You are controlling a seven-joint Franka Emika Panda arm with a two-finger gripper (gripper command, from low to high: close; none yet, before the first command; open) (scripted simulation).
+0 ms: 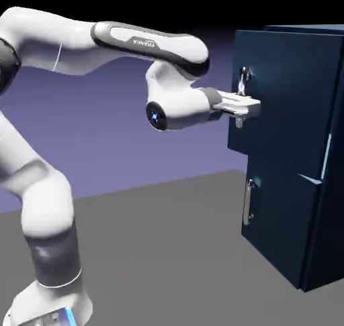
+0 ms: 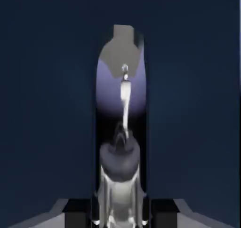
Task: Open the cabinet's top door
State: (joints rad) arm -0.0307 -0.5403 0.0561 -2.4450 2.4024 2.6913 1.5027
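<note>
Gripper point(image 1: 240, 109) clamped shut on the top door's handle point(image 1: 243, 83), near the bar's lower end. Top door point(image 1: 272, 96) is swung ajar off the cabinet point(image 1: 322, 204), its handle edge out toward the arm. Lower door point(image 1: 275, 217) looks shut. Hand view: handle point(image 2: 124, 105) dead centre between the fingers.

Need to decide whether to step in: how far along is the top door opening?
Done: the gripper is shut on the top door's handle. In hand: the top door stands swung out from the cabinet. Left: swinging it fully open; the lower door looks shut.
</note>
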